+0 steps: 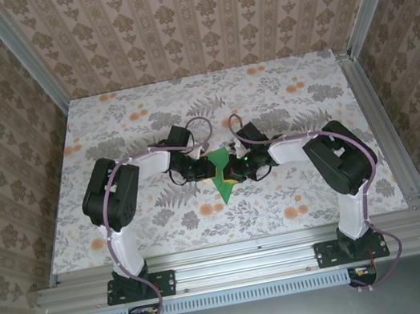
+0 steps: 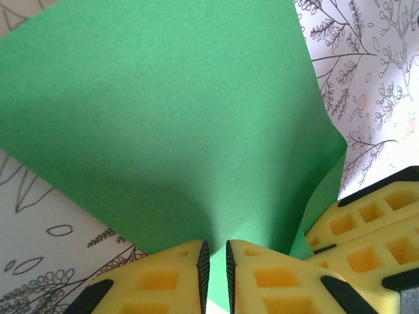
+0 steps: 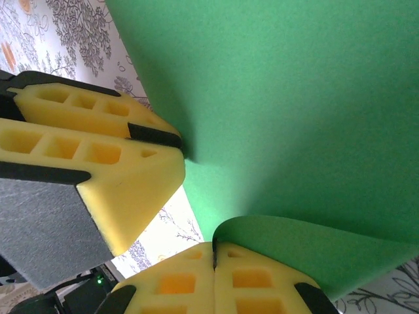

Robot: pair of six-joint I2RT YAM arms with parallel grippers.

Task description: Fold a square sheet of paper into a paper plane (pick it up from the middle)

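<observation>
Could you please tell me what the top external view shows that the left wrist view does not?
Top external adds both whole arms meeting over the floral table, and the green paper's pointed outline. Left wrist adds the left gripper part open at the paper's edge, the sheet bowing up from it. Both share the paper, the table's pattern and the right gripper.

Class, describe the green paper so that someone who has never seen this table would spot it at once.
Start at the floral-patterned table, then find where the two arms meet at its middle. Between the left end effector and the right end effector is the green paper, pinched by the right one only. It alone is plain, bright and unprinted.
</observation>
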